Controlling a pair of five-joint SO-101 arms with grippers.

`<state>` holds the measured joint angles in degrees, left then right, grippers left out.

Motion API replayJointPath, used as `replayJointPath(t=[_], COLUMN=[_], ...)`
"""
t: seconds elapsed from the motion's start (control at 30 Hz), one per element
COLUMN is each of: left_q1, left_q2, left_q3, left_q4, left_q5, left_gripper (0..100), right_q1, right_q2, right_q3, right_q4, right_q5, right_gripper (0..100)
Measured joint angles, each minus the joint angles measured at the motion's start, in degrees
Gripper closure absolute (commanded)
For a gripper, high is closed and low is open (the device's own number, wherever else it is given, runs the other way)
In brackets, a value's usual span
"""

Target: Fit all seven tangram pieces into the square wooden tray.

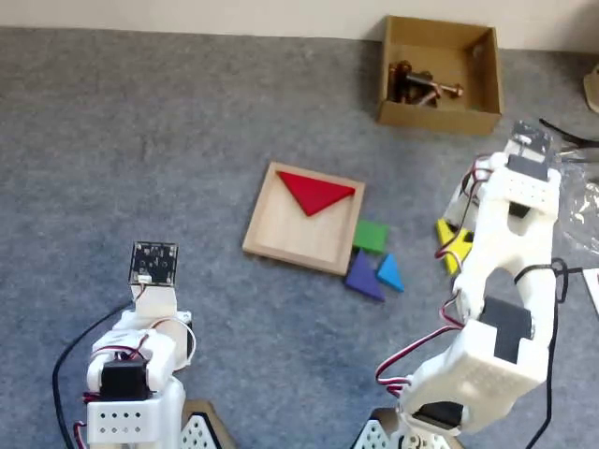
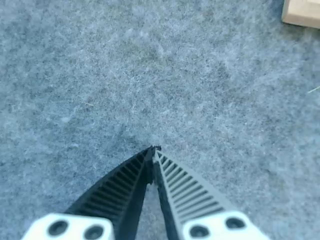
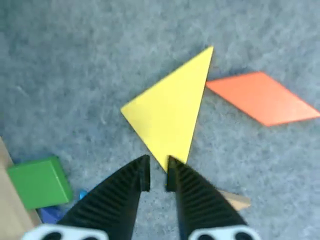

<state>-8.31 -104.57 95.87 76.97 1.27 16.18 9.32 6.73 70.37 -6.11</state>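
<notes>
- At the right side of the grey felt desk (image 1: 140, 140), the right tool (image 3: 156, 175) hangs just over the flat yellow wooden triangle (image 3: 170, 115). Its jaws are a little spread, and the nearest corner of the triangle sits in the gap between them.
- From this corner the triangle stretches away from the tool. Its long edge is on the side of the orange parallelogram piece (image 3: 262, 97), which lies just beside it.
- The square wooden tray (image 1: 290, 234) lies toward the middle of the desk, with the green square block (image 1: 371, 236) just beside its rim, between tray and yellow triangle.
- The right arm is clearly the nearer one. The left tool (image 2: 155, 150) is pressed together over bare felt, well apart from all pieces.
- Count: one tray, with one red triangle (image 1: 316, 192) inside. Five pieces are outside: yellow, orange, green, one purple triangle (image 1: 363, 276) and one small blue triangle (image 1: 390, 273).
- A tan sliver (image 3: 232, 200) beside the right tool may be the seventh piece; I cannot tell.
</notes>
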Motion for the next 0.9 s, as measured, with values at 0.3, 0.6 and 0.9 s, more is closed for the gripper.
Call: replayJointPath(t=[0.3,0.6,0.9], left_q1=[0.0,0.0,0.0], left_q2=[0.0,0.0,0.0], left_q3=[0.0,0.0,0.0], left_q4=[0.0,0.0,0.0], left_q5=[0.0,0.0,0.0], left_gripper=[99,99,99], right_q1=[-0.09,-5.54,-6.95], right_q2=[0.0,0.0,3.52], right_q3=[2.37,2.37,2.37], right_q4=[-2.11,-5.45,-12.4], right_q5=[-13.01,-22.68,-24.18], right_gripper=[70.7,64.0,64.0])
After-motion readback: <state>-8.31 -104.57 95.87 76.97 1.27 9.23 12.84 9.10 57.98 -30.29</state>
